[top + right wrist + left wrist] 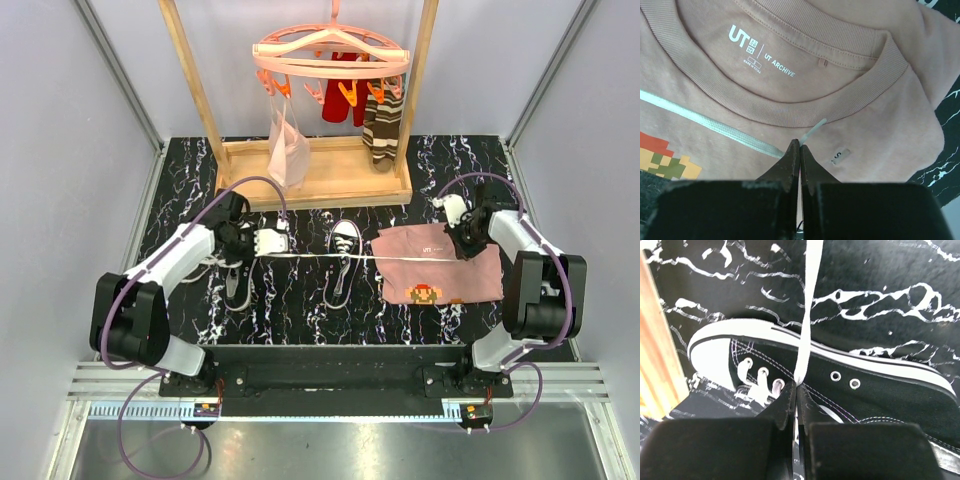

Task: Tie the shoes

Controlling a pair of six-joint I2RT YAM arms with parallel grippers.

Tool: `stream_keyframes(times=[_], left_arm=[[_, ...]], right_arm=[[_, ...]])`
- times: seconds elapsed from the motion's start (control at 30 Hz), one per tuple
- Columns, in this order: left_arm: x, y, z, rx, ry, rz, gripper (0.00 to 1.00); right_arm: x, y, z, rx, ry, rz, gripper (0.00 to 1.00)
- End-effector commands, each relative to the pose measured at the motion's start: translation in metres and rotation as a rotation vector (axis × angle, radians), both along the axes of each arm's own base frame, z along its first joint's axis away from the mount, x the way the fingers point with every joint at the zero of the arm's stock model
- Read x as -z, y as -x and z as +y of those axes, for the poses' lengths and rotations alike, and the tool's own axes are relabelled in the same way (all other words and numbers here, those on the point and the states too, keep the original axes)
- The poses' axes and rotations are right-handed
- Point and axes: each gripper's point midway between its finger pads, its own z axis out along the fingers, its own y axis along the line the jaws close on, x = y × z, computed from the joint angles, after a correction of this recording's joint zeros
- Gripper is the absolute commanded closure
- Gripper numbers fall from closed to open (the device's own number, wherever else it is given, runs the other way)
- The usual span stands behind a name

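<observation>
White lace (400,258) stretches in a straight, taut line across the black marbled surface (300,325), from the left jaws to the right jaws. Both pairs of jaws are closed on it. The left wrist view shows the left jaws pinched together on the lace, which runs away from them over the surface. The right wrist view shows the right jaws shut on the other end, with a short tip poking out past them.

One shoe (238,285) lies on its side under the left arm, white sole and toe cap showing. The other shoe (342,262) sits between the arms, and the lace crosses it.

The right jaws hang just over the collar of a pink T-shirt (440,285) spread flat on the surface, and the lace passes over the cloth. Behind stands a wooden rack (330,180) with striped socks (382,125) hanging.
</observation>
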Motion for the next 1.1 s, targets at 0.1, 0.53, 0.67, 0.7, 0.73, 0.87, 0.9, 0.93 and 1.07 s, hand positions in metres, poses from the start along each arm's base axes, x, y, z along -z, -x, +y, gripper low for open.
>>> stream_keyframes(times=[0.1, 0.53, 0.67, 0.7, 0.73, 0.87, 0.9, 0.93, 1.07], left_arm=[[-0.011, 0.000, 0.016, -0.023, -0.028, -0.037, 1.00], [0.031, 0.015, -0.053, -0.004, 0.011, 0.062, 0.94], [0.033, 0.010, -0.057, -0.024, 0.003, 0.062, 0.71], [0.028, 0.008, -0.059, -0.022, 0.016, 0.049, 0.68], [0.022, 0.010, -0.064, -0.007, 0.052, 0.045, 0.64], [-0.032, 0.009, -0.081, 0.031, 0.226, -0.072, 0.47], [-0.040, 0.009, -0.084, 0.035, 0.245, -0.087, 0.44], [-0.048, 0.010, -0.091, 0.039, 0.286, -0.084, 0.43], [-0.085, 0.005, -0.109, 0.048, 0.413, -0.147, 0.39]], right_arm=[[0.014, -0.003, -0.001, -0.033, 0.010, -0.011, 1.00], [-0.013, 0.004, 0.034, -0.051, -0.158, -0.013, 0.62], [-0.037, -0.004, 0.039, -0.040, -0.188, -0.047, 0.35], [-0.045, -0.006, 0.041, -0.040, -0.201, -0.067, 0.32], [-0.053, -0.008, 0.043, -0.038, -0.209, -0.085, 0.22], [-0.093, -0.021, 0.055, -0.057, -0.273, -0.192, 0.14], [-0.106, -0.022, 0.062, -0.065, -0.314, -0.224, 0.10], [-0.117, -0.025, 0.066, -0.072, -0.337, -0.250, 0.00], [-0.157, -0.035, 0.084, -0.091, -0.448, -0.389, 0.00]])
